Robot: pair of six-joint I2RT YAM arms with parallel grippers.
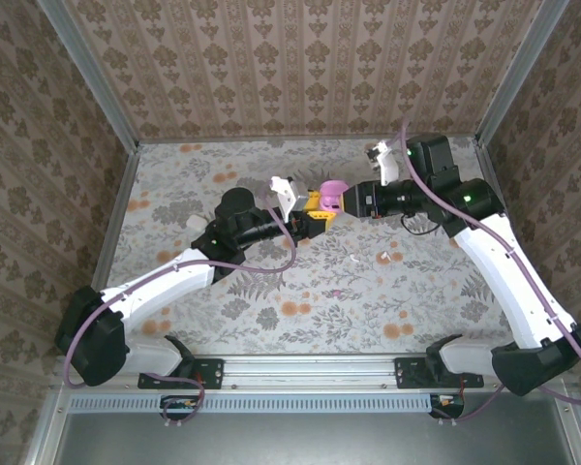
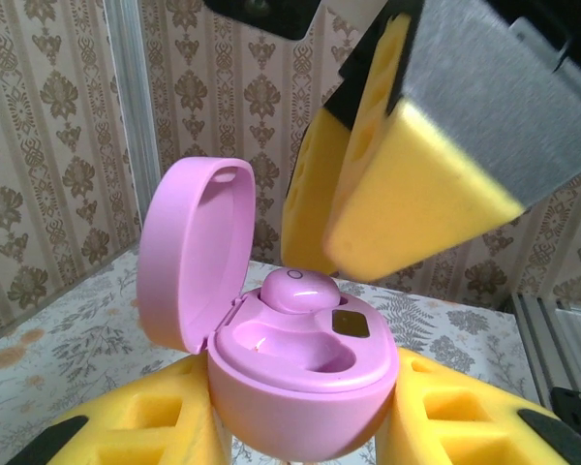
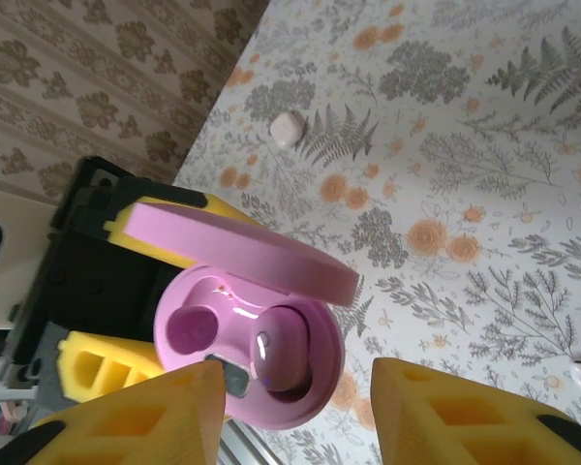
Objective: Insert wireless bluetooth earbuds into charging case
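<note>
Left gripper: clenched on opened pink charging case. Pink earbud: seated inside. Right gripper: released, held just above. White earbud: laid on table, well apart.

Charging case between fingers of left gripper, one earbud in its well, right gripper just beside

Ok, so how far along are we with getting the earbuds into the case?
Done: the charging case is open in the left claw, and one pink earbud sits in its socket. In hand: the right claw hovers open and empty over the case. Left: the other socket is bare, and a small pink bud, likely the second one, lies on the table.
</note>
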